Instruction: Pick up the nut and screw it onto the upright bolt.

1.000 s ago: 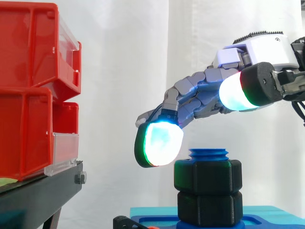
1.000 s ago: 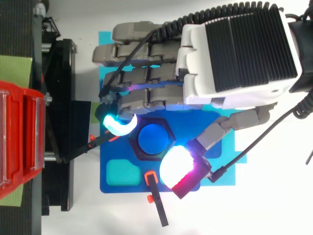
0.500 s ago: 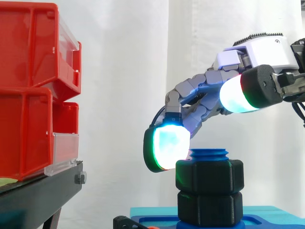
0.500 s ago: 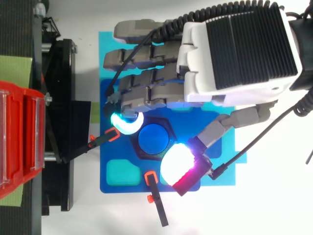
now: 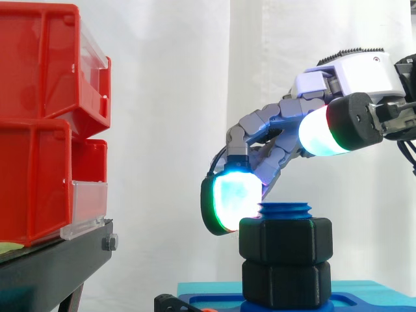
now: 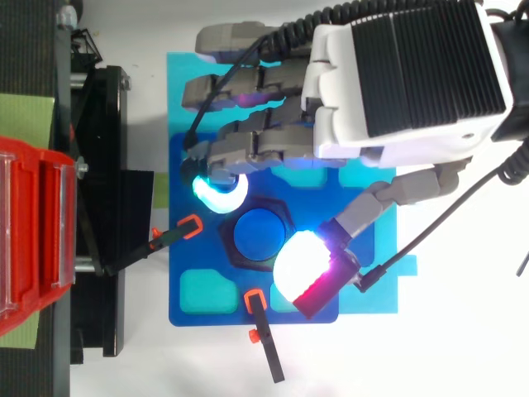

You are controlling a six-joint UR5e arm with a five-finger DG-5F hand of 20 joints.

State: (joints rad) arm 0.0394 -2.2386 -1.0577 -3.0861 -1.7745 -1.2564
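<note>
The hand (image 5: 361,68) comes in from the right and reaches over the bolt (image 6: 260,234). Its fingers are loosely bent downward and its thumb is held out, apart from them. It grasps nothing, so the hand is released.

The nut (image 5: 285,239) is already on the upright bolt, directly under the fingers. Below it, a second black nut (image 5: 283,283) sits on the same bolt, and the two are touching. The blue threaded tip of the bolt stands just above the upper nut.

One fingertip (image 5: 234,200) glows cyan with a green edge. It is at the upper rim of the nut, on the side far from the palm, and it seems to touch that rim. In the top view this fingertip (image 6: 219,192) is at one corner of the nut, and the thumb pad (image 6: 299,263) is at the opposite side. In the side view, however, the thumb pad (image 5: 318,133) is clearly higher than the nut and does not touch it.

The bolt stands on a blue plate (image 6: 186,256) under the hand. The red bins (image 5: 39,130) on their black stand (image 5: 52,266) are beyond the fingertips, well apart from the hand.
</note>
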